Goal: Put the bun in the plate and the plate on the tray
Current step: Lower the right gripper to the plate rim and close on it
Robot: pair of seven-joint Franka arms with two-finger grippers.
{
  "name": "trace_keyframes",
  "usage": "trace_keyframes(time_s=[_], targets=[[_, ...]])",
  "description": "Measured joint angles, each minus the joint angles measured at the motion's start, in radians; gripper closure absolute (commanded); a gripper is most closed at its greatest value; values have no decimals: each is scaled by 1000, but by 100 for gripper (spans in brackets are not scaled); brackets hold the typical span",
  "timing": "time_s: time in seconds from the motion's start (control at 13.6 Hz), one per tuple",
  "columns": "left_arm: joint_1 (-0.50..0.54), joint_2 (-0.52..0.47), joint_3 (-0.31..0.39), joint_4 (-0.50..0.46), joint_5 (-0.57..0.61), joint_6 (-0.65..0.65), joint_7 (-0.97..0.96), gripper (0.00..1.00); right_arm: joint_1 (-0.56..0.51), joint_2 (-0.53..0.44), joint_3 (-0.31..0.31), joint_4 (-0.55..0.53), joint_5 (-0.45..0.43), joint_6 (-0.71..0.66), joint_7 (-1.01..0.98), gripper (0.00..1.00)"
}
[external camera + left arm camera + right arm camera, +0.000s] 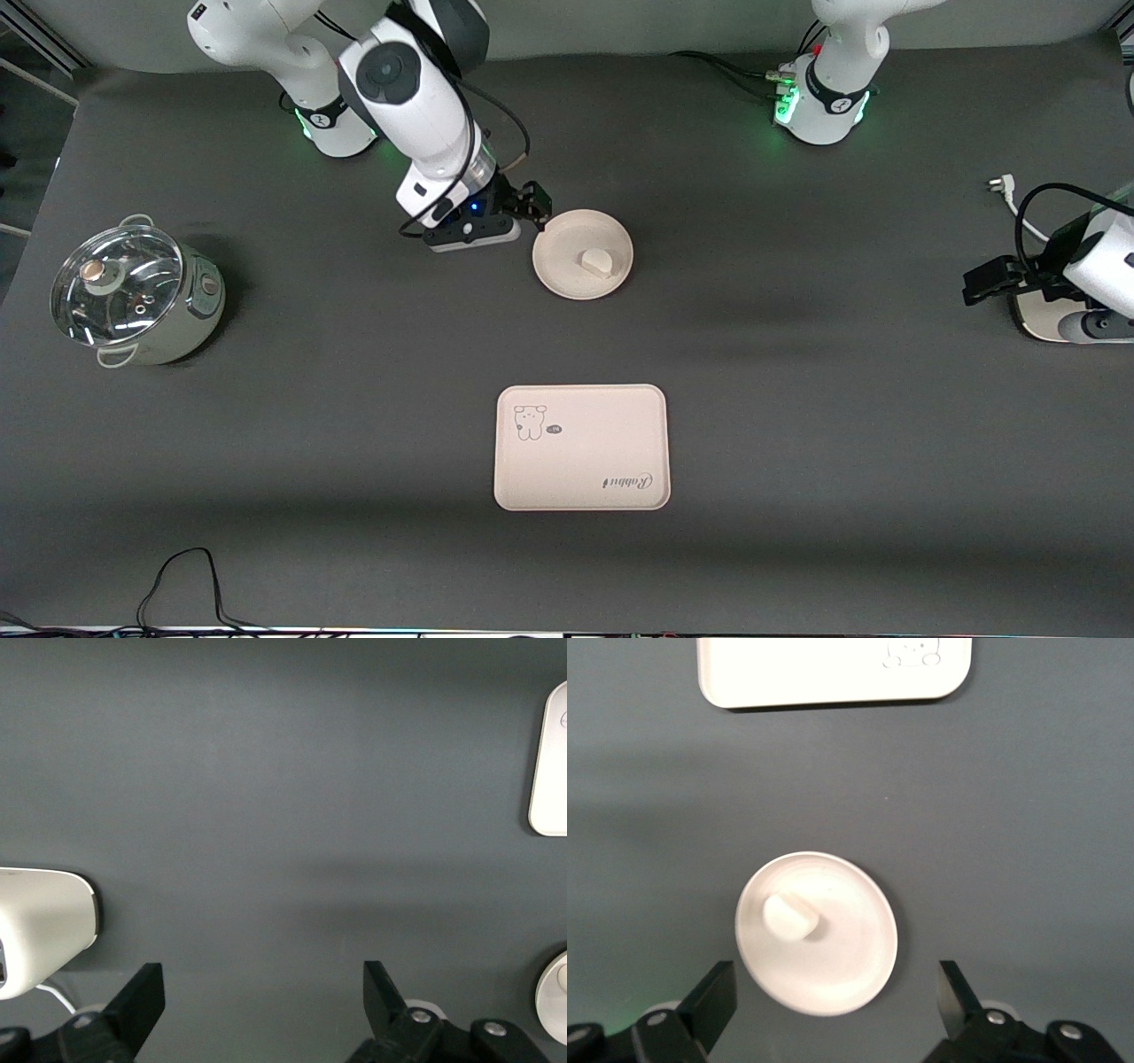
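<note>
Dark grey matte table (797,425): your small white half-round bun (596,262) sits in the round cream plate (567,275), farther from the camera than the rectangular cream tray (581,461) — right gripper (534,206) beside the plate's rim. Left wrist view: left gripper (257,997) spread wide, empty, waiting. Right wrist view: jaws spread wide over the plate (842,974) — holding nothing.

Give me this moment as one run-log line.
bun: in plate | plate: on table, not on tray | right gripper: open, beside plate | left gripper: open, waiting at table end

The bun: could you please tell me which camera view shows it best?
The right wrist view: the bun appears large and unobstructed, lying in the plate. The front view shows it smaller but clear. The left wrist view shows only part of it.
</note>
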Motion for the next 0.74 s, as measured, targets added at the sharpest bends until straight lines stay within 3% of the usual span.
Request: trace_keyframes(time_s=[0.15,0.44,0.74], targets=[[-1,0,-4,0,0,-17,0,0,20,39,23,-106,14,178,-5,0],[-2,0,-7,8,0,-18,1,0,70,199,64,-187,43,515,-5,0],[-2,1,-7,11,-1,-18,1,0,57,267,60,-243,43,634,-44,0]])
